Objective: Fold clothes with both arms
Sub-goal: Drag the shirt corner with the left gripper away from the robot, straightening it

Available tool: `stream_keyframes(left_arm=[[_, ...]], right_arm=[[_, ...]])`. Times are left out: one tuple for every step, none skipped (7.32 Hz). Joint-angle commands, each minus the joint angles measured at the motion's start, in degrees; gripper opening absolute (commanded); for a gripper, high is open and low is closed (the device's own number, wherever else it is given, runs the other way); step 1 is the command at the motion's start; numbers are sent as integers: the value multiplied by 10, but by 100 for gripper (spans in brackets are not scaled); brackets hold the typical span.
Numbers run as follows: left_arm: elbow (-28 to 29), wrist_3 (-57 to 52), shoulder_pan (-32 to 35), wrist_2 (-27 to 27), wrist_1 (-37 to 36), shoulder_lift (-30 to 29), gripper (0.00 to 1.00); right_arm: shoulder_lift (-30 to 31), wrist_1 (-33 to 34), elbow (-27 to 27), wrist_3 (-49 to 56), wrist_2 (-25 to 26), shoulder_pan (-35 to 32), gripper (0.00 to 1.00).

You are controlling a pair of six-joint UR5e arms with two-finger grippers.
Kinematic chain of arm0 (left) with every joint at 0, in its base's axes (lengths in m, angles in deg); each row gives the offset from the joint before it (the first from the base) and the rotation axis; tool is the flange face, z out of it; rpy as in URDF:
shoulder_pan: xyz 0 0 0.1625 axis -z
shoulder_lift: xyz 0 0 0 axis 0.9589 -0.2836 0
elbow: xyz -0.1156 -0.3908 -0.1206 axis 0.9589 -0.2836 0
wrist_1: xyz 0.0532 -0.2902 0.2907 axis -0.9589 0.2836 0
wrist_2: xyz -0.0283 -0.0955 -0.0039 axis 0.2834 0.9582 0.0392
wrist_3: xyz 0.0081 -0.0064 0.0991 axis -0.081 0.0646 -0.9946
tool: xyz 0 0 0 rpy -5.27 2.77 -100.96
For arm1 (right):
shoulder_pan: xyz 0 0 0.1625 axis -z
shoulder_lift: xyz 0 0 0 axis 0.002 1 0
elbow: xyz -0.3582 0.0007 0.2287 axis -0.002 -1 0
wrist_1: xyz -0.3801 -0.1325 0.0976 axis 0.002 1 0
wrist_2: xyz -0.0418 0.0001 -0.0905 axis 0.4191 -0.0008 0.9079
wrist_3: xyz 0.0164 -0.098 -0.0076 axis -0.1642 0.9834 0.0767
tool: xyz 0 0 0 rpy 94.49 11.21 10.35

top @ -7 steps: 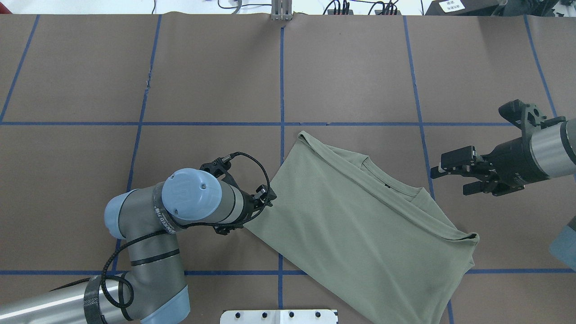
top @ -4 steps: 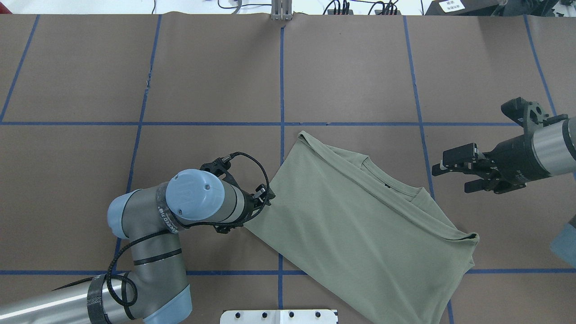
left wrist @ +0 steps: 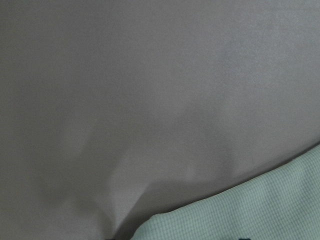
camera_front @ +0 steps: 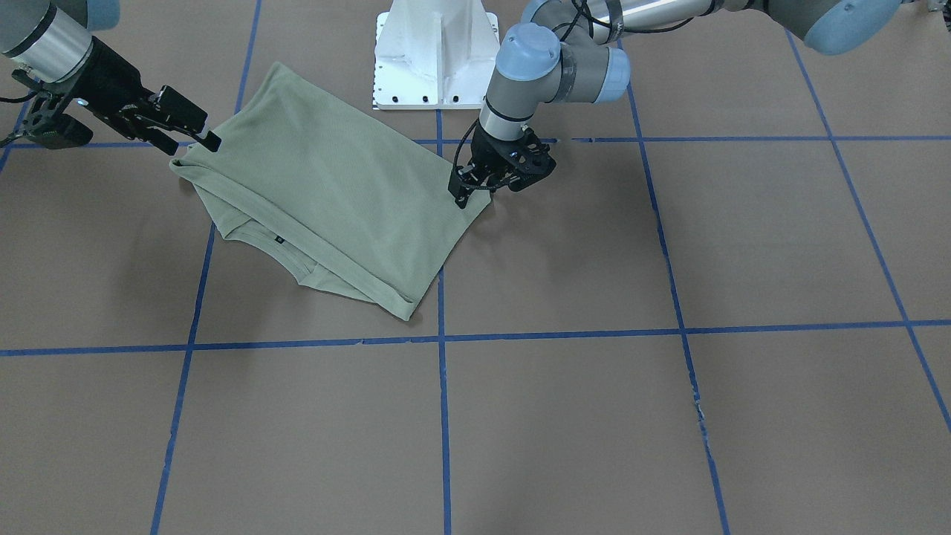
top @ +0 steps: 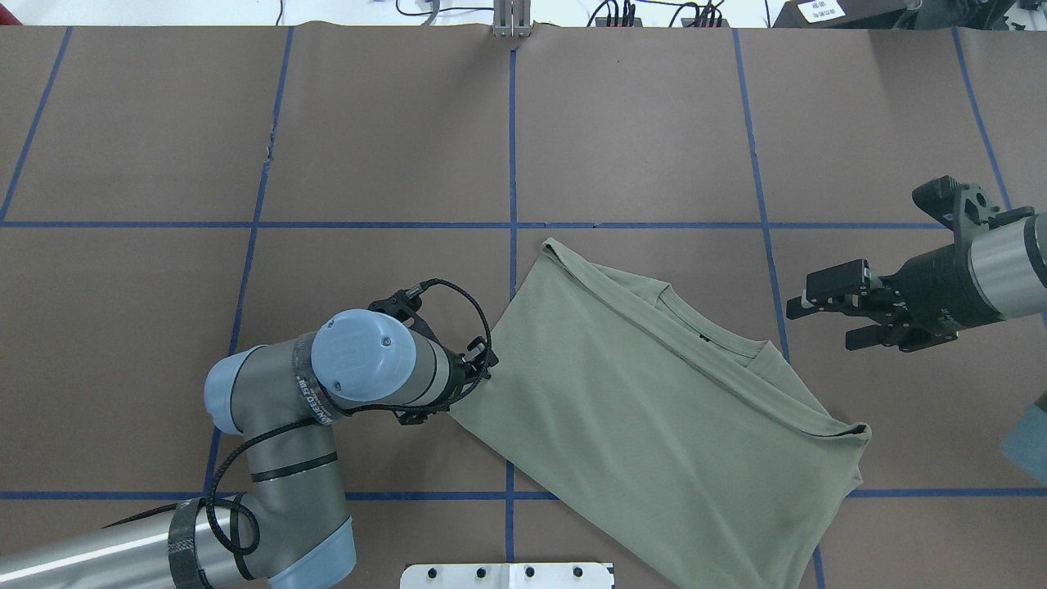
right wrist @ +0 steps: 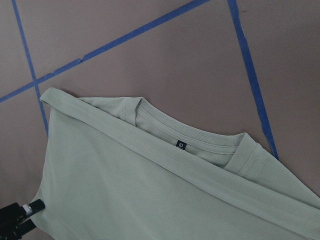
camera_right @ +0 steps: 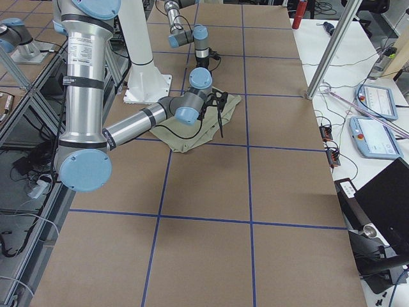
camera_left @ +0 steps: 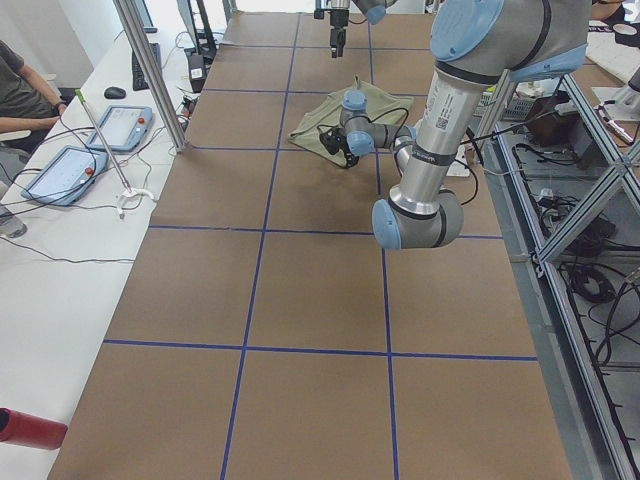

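Observation:
The sage-green shirt (top: pixel 654 409) lies folded and slanted on the brown table, collar (right wrist: pixel 200 142) and a small dark tag facing the far side. My left gripper (top: pixel 483 362) sits low at the shirt's left corner (camera_front: pixel 475 200), touching its edge. Its jaws are still mostly open, so they do not yet hold cloth. The left wrist view shows only bare table and a strip of shirt (left wrist: pixel 250 210). My right gripper (top: pixel 818 325) hovers open and empty to the right of the collar, clear of the shirt, also seen as the right gripper (camera_front: pixel 192 141).
The white pedestal base (top: pixel 507 575) stands at the near edge, just beside the shirt's hem. Blue tape lines (top: pixel 512 147) grid the table. Cables and plugs (top: pixel 622 12) line the far edge. A person's arm and tablets (camera_left: pixel 60 170) are beyond the table's side.
The left arm's elbow has swung slightly right while its gripper stays at the shirt's corner. The right gripper has drawn back a little to the right. The shirt lies as before.

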Motion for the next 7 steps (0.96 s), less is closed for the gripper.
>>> stream_keyframes(left_arm=[[0,0,-4,0,0,-1,43],[0,0,-8,0,0,0,21],[0,0,-10,0,-1,0,0],[0,-1,-10,0,-1,3,0],[-1,-6,-9,0,-17,0,0],[-6,-10,5,0,-31,-3,0],[-5,-14,29,0,-32,-9,0]], right_arm=[[0,0,0,0,-2,-3,100],[0,0,0,0,-4,-6,100],[0,0,0,0,-5,-8,100],[1,0,0,0,-5,-10,100],[1,0,0,0,-5,-10,100],[1,0,0,0,-5,-10,100],[1,1,-1,0,-5,-12,100]])
